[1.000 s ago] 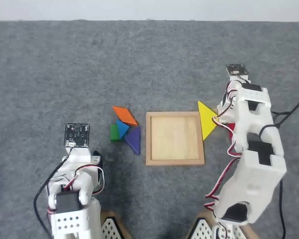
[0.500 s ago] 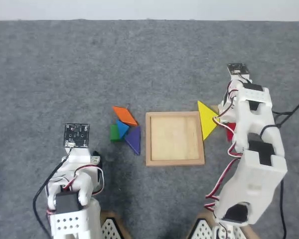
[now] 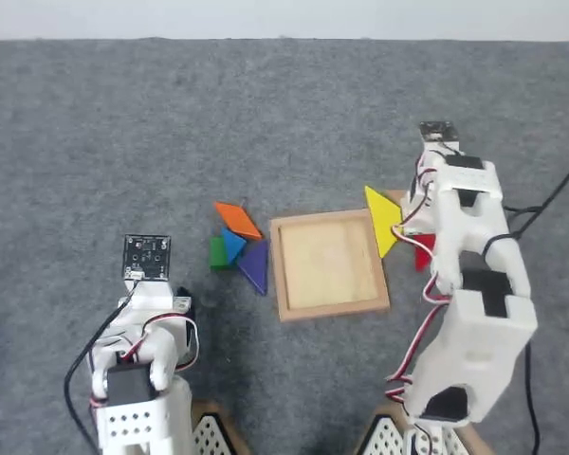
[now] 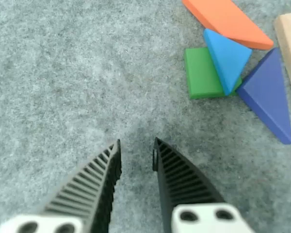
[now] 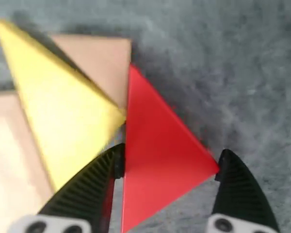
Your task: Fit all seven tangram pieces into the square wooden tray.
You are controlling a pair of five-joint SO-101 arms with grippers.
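Observation:
The square wooden tray (image 3: 282, 273) lies mid-table, slightly turned, with nothing in it. A yellow triangle (image 3: 381, 220) overlaps its right rim. In the right wrist view, my right gripper (image 5: 171, 154) is closed on a red triangle (image 5: 155, 165), beside the yellow triangle (image 5: 58, 121) and a tan piece (image 5: 99, 58). Left of the tray sit an orange parallelogram (image 3: 238, 219), a green square (image 3: 216, 253), a blue triangle (image 3: 232, 244) and a purple triangle (image 3: 254, 264). My left gripper (image 4: 137, 142) hovers over bare carpet short of that cluster, slightly open and holding nothing.
Grey carpet (image 3: 123, 123) covers the table, with free room at the back and far left. The right arm (image 3: 465, 237) stretches along the tray's right side with loose wires. The left arm's base (image 3: 133, 389) is at the front left.
The right arm has swung left. The tray has slid left and turned a little, the yellow triangle has shifted with it, and more of the red triangle shows. The left arm stayed still.

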